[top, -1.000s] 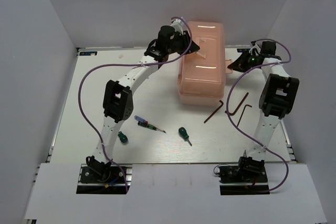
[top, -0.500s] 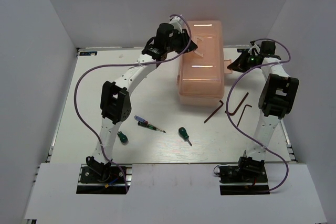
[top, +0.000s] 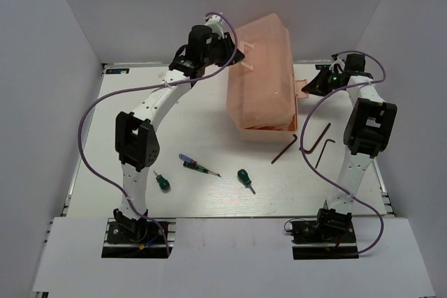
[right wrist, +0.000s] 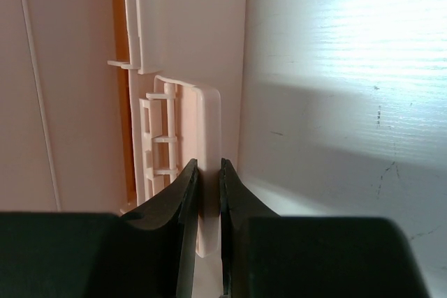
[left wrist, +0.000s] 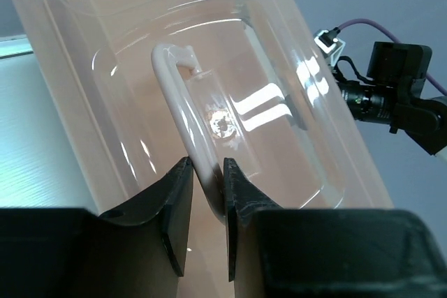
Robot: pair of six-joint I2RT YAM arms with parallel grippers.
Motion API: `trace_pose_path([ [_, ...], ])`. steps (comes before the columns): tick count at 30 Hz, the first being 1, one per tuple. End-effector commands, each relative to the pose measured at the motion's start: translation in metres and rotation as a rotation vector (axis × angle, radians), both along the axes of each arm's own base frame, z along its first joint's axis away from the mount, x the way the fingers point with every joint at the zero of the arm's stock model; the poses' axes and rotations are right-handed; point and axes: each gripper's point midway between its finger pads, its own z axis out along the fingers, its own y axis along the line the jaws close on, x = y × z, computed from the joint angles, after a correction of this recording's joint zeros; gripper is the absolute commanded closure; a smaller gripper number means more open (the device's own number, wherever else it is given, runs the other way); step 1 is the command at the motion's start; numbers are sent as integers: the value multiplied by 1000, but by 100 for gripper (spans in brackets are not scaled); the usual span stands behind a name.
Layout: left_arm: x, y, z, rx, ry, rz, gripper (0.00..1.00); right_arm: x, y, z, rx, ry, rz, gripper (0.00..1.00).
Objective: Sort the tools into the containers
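Observation:
The peach-pink toolbox (top: 262, 68) stands at the back centre with its lid tilted up toward the left. My left gripper (top: 239, 56) (left wrist: 207, 165) is shut on the lid handle (left wrist: 176, 88). My right gripper (top: 309, 86) (right wrist: 208, 167) is shut on the latch (right wrist: 207, 120) at the box's right side. On the table lie three green-handled screwdrivers (top: 162, 182) (top: 244, 177), a blue-and-red screwdriver (top: 195, 165) and three dark hex keys (top: 286, 147) (top: 323, 143). The compartments inside are hidden by the lid.
The box's lower shell (top: 269, 129) rests on the white table (top: 112, 116). Grey walls close in on the left, back and right. Purple cables loop beside both arms. The hex keys lie close to the right arm's elbow (top: 370, 127).
My left gripper has moved left and up with the handle, swinging the lid from flat to steeply tilted. The right gripper and the tools have stayed put.

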Motion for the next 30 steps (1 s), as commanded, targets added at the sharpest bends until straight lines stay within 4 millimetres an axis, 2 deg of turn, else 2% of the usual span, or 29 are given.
trace_pose_path([
  [1, -21, 35, 67, -2, -140, 30, 100, 5, -27, -7, -132, -14, -47, 100],
  [5, -13, 69, 49, 68, -116, 124, 100, 4, -28, -4, -138, -20, -44, 100],
  [6, -15, 71, 44, 81, -113, 122, 100, 3, -28, -3, -139, -21, -44, 100],
  [7, -14, 81, 31, 98, -87, 144, 100, 3, -28, -3, -142, -20, -44, 100],
  [8, -14, 90, 34, 104, -95, 156, 100, 2, -28, -2, -145, -23, -40, 100],
  [10, -12, 102, 25, 129, -86, 186, 100, 2, -29, -2, -155, -25, -38, 100],
  [12, -14, 113, 26, 151, -99, 202, 100, 1, -31, 0, -164, -29, -36, 100],
  [15, -15, 135, 8, 211, -72, 242, 100, 0, -32, -1, -175, -25, -36, 100],
  [17, -18, 153, 8, 229, -69, 279, 100, 1, -32, 1, -177, -31, -37, 100],
  [18, -23, 154, -3, 240, -47, 276, 100, 0, -32, 0, -176, -19, -37, 100],
  [20, -26, 160, -2, 233, -51, 274, 100, 3, -31, 1, -174, -24, -34, 100],
  [21, -27, 164, -13, 240, -27, 271, 100, 2, -32, -1, -173, -18, -34, 100],
  [23, -29, 161, -8, 223, -50, 256, 100, 3, -32, 0, -171, -17, -37, 100],
  [24, -29, 164, -12, 225, -39, 255, 100, 3, -32, 1, -172, -18, -36, 100],
  [27, -31, 159, -10, 204, -41, 230, 100, 1, -32, 2, -178, -19, -31, 100],
  [28, -31, 156, -7, 194, -50, 215, 100, 0, -34, 0, -199, -14, -32, 86],
  [30, -35, 146, -2, 166, -67, 154, 100, -2, -43, 19, -267, -63, -45, 50],
])
